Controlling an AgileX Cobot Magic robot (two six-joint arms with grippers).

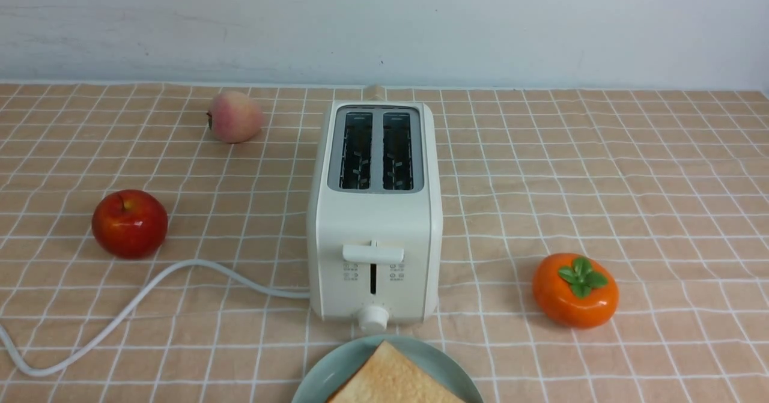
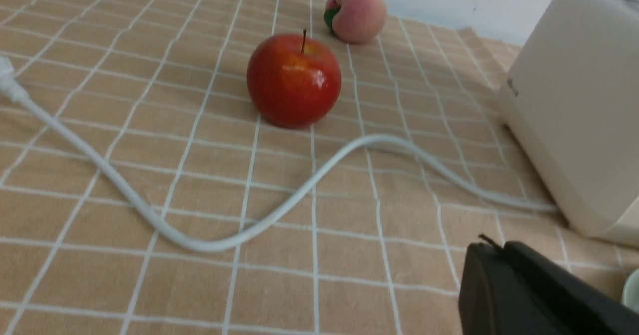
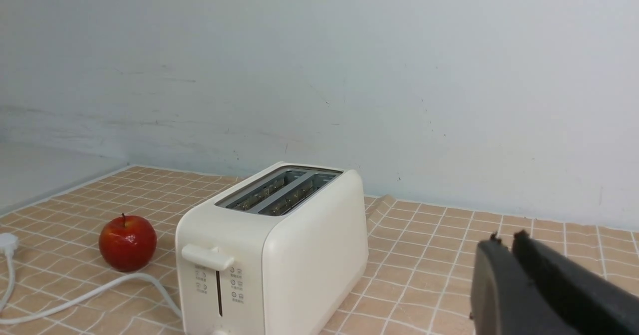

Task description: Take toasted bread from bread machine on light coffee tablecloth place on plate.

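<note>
Toast [image 1: 393,376] lies flat on plate [image 1: 327,379] at the near edge of the front view, just in front of the bread machine [image 1: 373,223]. Only one slice is clearly visible and its lower part is cut off by the frame, so I cannot tell if a second sits under it. Both toaster slots show bare wire guides. Lever sits high on the front face, with the knob at the base just above the plate rim.

Neither arm appears in the front view. Left gripper [image 2: 504,275] shows in the left wrist view as dark fingers pressed together, holding nothing, low over the light coffee tablecloth [image 1: 601,181] beside the toaster's lower left corner. A sliver of pale plate rim peeks at that frame's edge near the fingers; the toast itself is not seen there. Right gripper [image 3: 506,260] shows in the right wrist view with fingers close together, only a thin slit between the tips, gripping nothing. It sits to the toaster's right and apart from it, with toast and plate out of that frame.

White cord [image 1: 150,298] snakes from the toaster's left side across the cloth. Red apple [image 1: 129,223] and peach [image 1: 234,116] lie left of the toaster, persimmon [image 1: 575,290] to the right.
</note>
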